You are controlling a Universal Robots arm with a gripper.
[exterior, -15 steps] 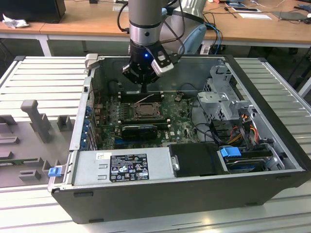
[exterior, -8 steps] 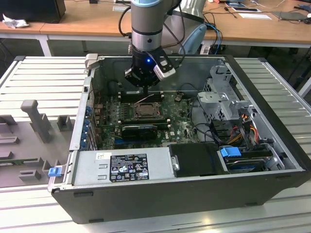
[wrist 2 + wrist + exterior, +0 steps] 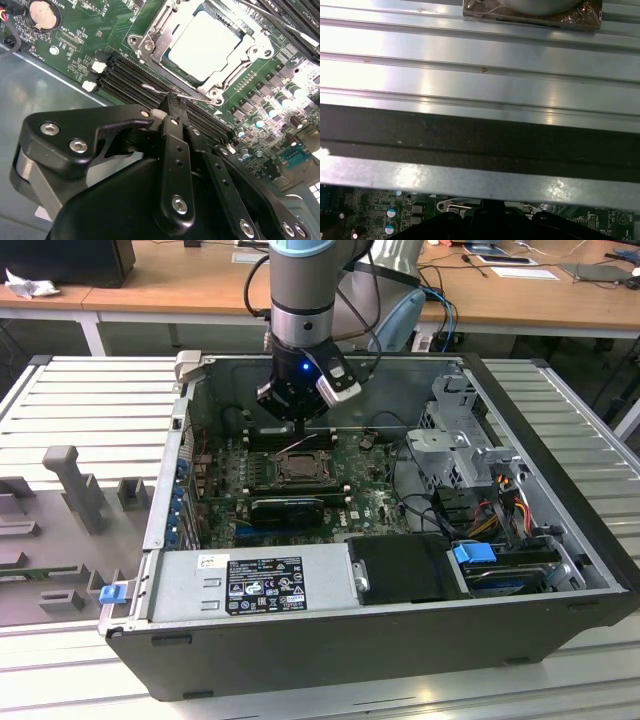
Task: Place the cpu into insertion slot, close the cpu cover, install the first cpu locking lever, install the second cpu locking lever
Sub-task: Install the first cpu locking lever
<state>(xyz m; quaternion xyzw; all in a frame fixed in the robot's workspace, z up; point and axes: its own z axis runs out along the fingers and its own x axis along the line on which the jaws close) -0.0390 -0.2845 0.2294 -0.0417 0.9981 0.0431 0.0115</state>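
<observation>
Jaws: fully pinched together, tips touching wire locking lever; grip on it unclear. Just beyond tips: cpu w/ cpu cover down.

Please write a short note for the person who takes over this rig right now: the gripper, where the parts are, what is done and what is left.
Gripper: looks shut, its tip at the free end of a wire lever beside the slot; I cannot tell whether it grips the wire.
Parts: the cpu lies in the slot, with the cover down over it.
Done: cpu placed; cover apparently closed.
Left: this lever is not latched; the second lever's state is unclear.
</observation>
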